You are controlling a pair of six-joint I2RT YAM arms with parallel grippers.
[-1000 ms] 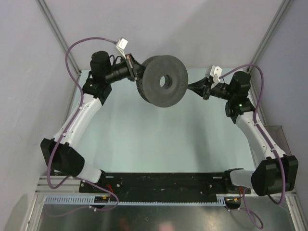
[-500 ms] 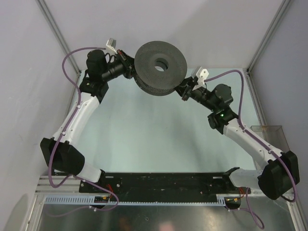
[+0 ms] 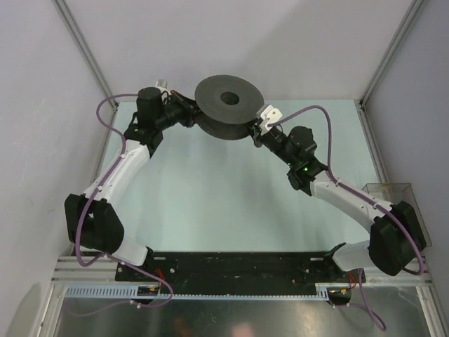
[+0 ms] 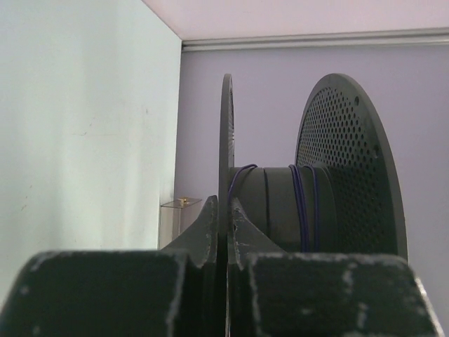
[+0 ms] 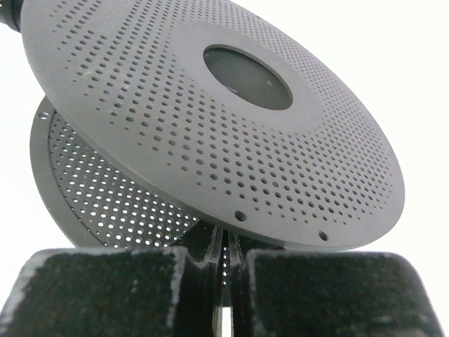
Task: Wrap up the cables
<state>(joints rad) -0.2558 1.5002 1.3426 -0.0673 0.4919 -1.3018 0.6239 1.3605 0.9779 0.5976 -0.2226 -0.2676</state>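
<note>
Overhead, a pale green table (image 3: 210,196), walled on three sides. Above its far end, a dark grey perforated spool (image 3: 229,100), clear of the surface, centre hole facing upward. At its left rim, the left gripper (image 4: 226,210), clamped on the edge of one flange, a finger on either face. At its right, between the flanges, the right gripper (image 5: 224,242), fingers pressed together; anything pinched between them not discernible. Around the hub, between the two flanges, the cables (image 4: 303,207): a few thin dark purple turns, spaced apart.
</note>
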